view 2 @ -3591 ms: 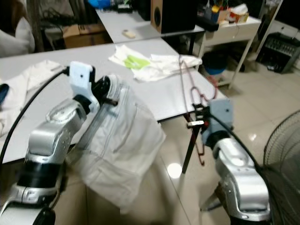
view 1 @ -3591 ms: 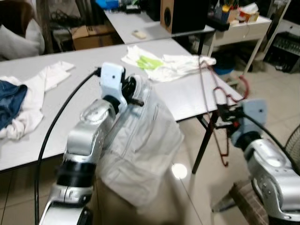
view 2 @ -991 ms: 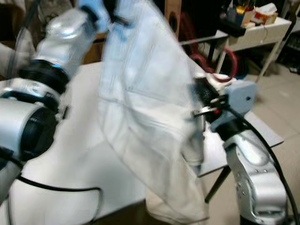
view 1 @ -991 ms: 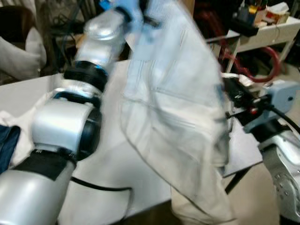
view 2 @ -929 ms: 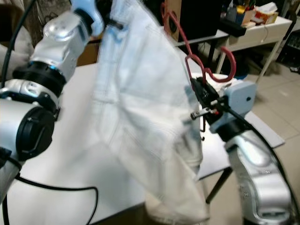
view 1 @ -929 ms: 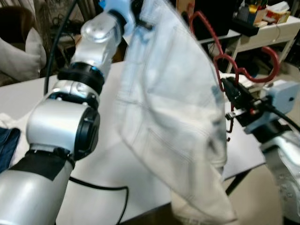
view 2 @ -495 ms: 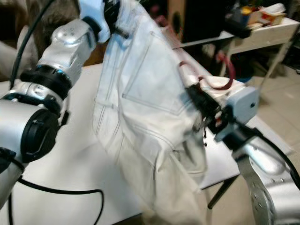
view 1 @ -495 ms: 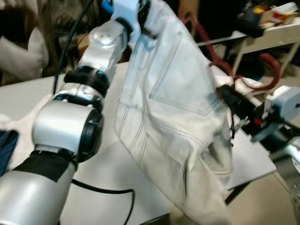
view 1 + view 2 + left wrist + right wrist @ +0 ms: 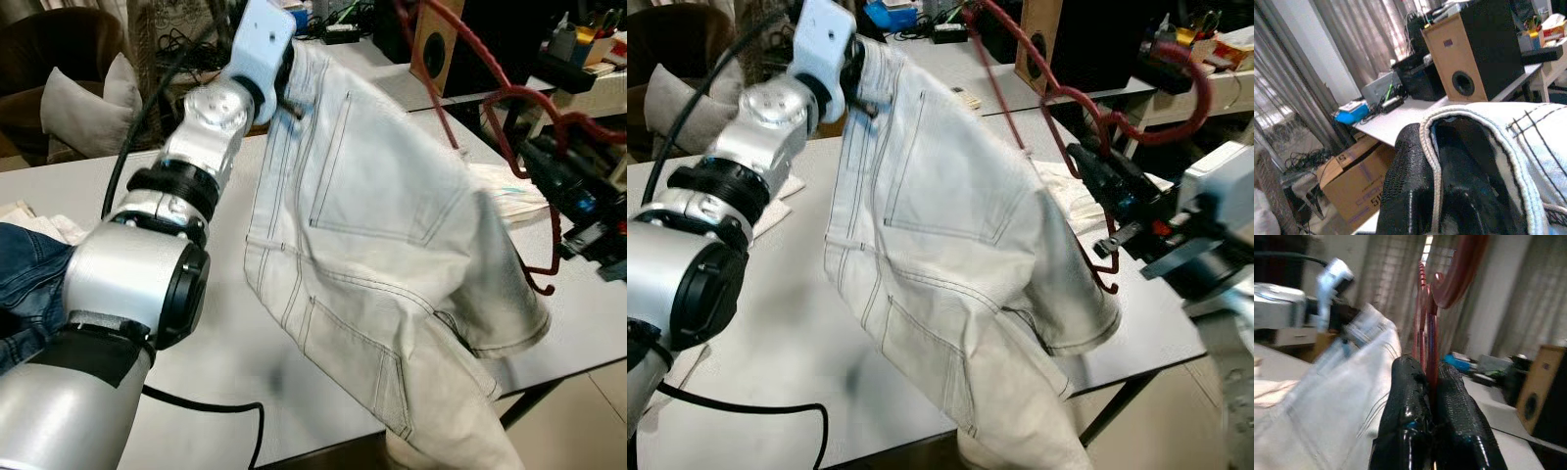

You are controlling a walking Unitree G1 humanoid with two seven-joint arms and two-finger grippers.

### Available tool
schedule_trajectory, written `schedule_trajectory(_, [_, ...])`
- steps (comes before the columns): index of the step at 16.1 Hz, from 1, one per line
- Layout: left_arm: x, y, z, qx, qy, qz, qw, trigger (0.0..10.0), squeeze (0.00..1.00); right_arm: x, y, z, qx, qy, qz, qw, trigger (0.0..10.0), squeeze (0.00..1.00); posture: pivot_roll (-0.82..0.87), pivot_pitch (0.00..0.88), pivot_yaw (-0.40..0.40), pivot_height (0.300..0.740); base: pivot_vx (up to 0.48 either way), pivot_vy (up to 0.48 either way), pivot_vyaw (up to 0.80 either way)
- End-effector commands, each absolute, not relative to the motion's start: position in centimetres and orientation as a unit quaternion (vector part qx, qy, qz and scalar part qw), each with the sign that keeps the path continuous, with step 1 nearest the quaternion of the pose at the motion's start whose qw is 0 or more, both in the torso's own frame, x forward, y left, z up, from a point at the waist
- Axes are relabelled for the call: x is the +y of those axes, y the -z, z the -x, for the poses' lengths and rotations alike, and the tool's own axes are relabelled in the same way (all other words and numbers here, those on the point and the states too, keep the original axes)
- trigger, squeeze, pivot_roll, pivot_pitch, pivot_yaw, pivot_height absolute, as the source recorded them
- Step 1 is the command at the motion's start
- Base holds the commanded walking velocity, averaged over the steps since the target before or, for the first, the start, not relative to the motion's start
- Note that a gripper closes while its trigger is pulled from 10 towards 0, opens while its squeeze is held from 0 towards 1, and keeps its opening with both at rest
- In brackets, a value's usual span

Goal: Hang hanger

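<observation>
My left gripper (image 9: 291, 96) is raised over the table and shut on the waistband of a pair of white jeans (image 9: 372, 225). The jeans hang from it and drape down past the table's front edge. In the left wrist view the waistband (image 9: 1474, 117) curls over a black finger (image 9: 1410, 166). My right gripper (image 9: 1095, 174) is at the right, shut on a red hanger (image 9: 1097, 108). The hanger's long arm slants up along the far right edge of the jeans, and its hook (image 9: 1187, 98) curves over the gripper. Between the right fingers (image 9: 1405, 396) sit the hanger's red bars (image 9: 1425, 323).
The grey table (image 9: 196, 323) carries blue jeans (image 9: 24, 274) at the left and white clothes (image 9: 505, 186) at the right. Behind it stand a second table with a wooden speaker (image 9: 431, 44), a white side table (image 9: 1225, 49) and a cushion (image 9: 73, 113).
The view has shifted and sharpened. The right gripper has lifted the hanger higher beside the jeans, its hook now above the gripper. The left gripper keeps its hold on the waistband.
</observation>
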State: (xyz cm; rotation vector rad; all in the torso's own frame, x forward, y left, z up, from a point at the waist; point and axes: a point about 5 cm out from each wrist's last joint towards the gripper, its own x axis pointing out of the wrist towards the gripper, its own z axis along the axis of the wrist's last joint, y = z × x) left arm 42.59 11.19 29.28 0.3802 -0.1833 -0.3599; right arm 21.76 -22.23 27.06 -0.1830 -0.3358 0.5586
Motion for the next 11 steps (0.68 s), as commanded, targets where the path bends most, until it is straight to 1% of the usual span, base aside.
schedule_trajectory(1, [11.3, -29.5, -42.6, -0.091, 0.172, -0.187, 0.963, 10.0, 0.0, -21.4, -27.4, -20.9, -0.155, -0.327, 0.099, 0.927, 10.0, 0.0, -0.24, 0.0, 0.067, 0.74, 0.0, 0.0, 0.0])
schedule_trajectory(2, [11.2, -29.8, -42.6, -0.097, 0.173, -0.176, 0.964, 10.0, 0.0, -21.1, -26.9, -20.5, -0.124, -0.359, 0.113, 0.918, 10.0, 0.0, -0.24, 0.0, 0.063, 0.74, 0.0, 0.0, 0.0])
schedule_trajectory(5, [11.1, -30.7, -42.6, -0.112, 0.182, -0.152, 0.965, 10.0, 0.0, -20.7, -25.2, -19.7, -0.051, -0.407, 0.148, 0.9, 10.0, 0.0, -0.24, 0.0, 0.059, 0.74, 0.0, 0.0, 0.0])
schedule_trajectory(6, [11.1, -30.7, -42.5, -0.113, 0.183, -0.154, 0.964, 10.0, 0.0, -21.2, -25.6, -20.3, -0.064, -0.375, 0.153, 0.912, 10.0, 0.0, -0.23, 0.0, 0.057, 0.74, 0.0, 0.0, 0.0])
schedule_trajectory(7, [11.1, -30.5, -42.5, -0.11, 0.185, -0.156, 0.964, 10.0, 0.0, -23.3, -27.6, -22.0, -0.13, -0.263, 0.172, 0.941, 10.0, 0.0, -0.24, 0.0, 0.062, 0.74, 0.0, 0.0, 0.0])
schedule_trajectory(8, [11.1, -30.2, -42.5, -0.108, 0.183, -0.158, 0.964, 10.0, 0.0, -24.3, -28.5, -22.6, -0.153, -0.214, 0.174, 0.949, 10.0, 0.0, -0.24, 0.0, 0.065, 0.74, 0.0, 0.0, 0.0])
schedule_trajectory(9, [11.3, -29.8, -42.6, -0.101, 0.177, -0.165, 0.965, 10.0, 0.0, -26.4, -29.9, -23.3, -0.185, -0.118, 0.188, 0.957, 10.0, 0.0, -0.24, 0.0, 0.065, 0.74, 0.0, 0.0, 0.0])
schedule_trajectory(10, [11.5, -29.4, -42.6, -0.095, 0.167, -0.174, 0.966, 10.0, 0.0, -27.9, -30.9, -23.4, -0.205, -0.059, 0.202, 0.956, 10.0, 0.0, -0.24, 0.0, 0.065, 0.74, 0.0, 0.0, 0.0])
schedule_trajectory(11, [11.8, -29.0, -42.6, -0.09, 0.161, -0.182, 0.966, 10.0, 0.0, -28.2, -31.0, -23.3, -0.201, -0.06, 0.215, 0.954, 10.0, 0.0, -0.24, 0.0, 0.065, 0.74, 0.0, 0.0, 0.0])
